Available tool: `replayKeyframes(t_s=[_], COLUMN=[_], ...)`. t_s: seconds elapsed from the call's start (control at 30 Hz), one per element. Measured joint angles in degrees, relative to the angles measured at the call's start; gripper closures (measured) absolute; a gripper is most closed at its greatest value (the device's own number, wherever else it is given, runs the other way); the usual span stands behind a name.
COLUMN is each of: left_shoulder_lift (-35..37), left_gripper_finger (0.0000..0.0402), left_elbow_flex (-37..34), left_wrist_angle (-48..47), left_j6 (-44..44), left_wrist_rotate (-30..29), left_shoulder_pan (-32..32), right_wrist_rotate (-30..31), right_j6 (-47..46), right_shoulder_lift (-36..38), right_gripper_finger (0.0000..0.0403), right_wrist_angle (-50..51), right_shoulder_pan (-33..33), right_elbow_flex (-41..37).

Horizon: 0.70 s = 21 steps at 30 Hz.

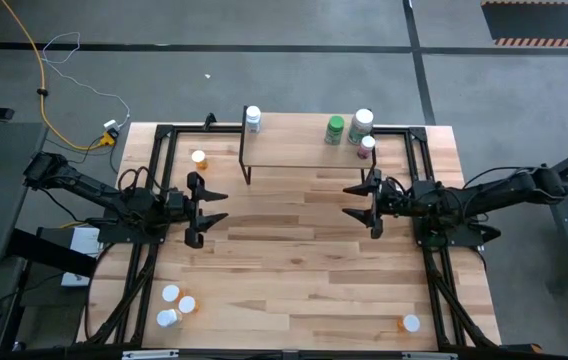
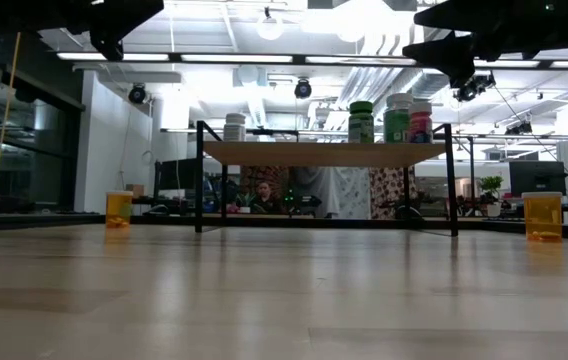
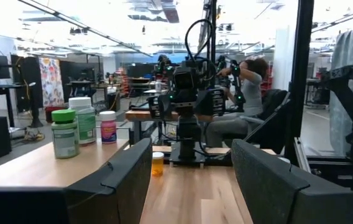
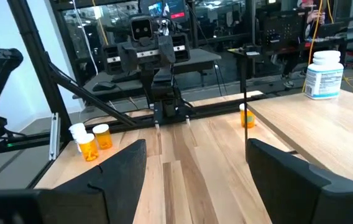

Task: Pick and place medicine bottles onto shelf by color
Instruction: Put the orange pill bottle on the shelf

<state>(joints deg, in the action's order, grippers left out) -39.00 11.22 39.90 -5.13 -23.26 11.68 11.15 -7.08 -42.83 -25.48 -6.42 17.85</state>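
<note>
Overhead, left gripper (image 1: pixel 216 207) and right gripper (image 1: pixel 356 203) hover spread and empty, facing each other over the table (image 1: pixel 294 270) before the shelf (image 1: pixel 294 150), which carries a white bottle (image 1: pixel 253 119), green bottle (image 1: pixel 335 129), larger white-capped bottle (image 1: pixel 363 124) and pink bottle (image 1: pixel 367 145). Low view: orange bottles (image 2: pixel 118 208) (image 2: pixel 542 214) flank the shelf. Right wrist view: two orange bottles (image 4: pixel 93 140) stand together near the table's edge.
</note>
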Motion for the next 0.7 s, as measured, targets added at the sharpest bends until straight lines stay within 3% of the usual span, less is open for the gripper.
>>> replayKeyframes(t_s=[0.7], left_shoulder_lift=[-2.06], left_gripper_finger=[0.0187], left_elbow_flex=[0.00], left_wrist_angle=[-0.24], left_j6=[3.08], left_wrist_rotate=[3.12], left_shoulder_pan=[0.07], right_wrist_rotate=[-0.43], right_j6=[1.12], right_shoulder_lift=[-0.02], right_gripper_finger=[0.0136], right_wrist_angle=[-0.47], right_shoulder_pan=[0.00], right_elbow_flex=[0.00])
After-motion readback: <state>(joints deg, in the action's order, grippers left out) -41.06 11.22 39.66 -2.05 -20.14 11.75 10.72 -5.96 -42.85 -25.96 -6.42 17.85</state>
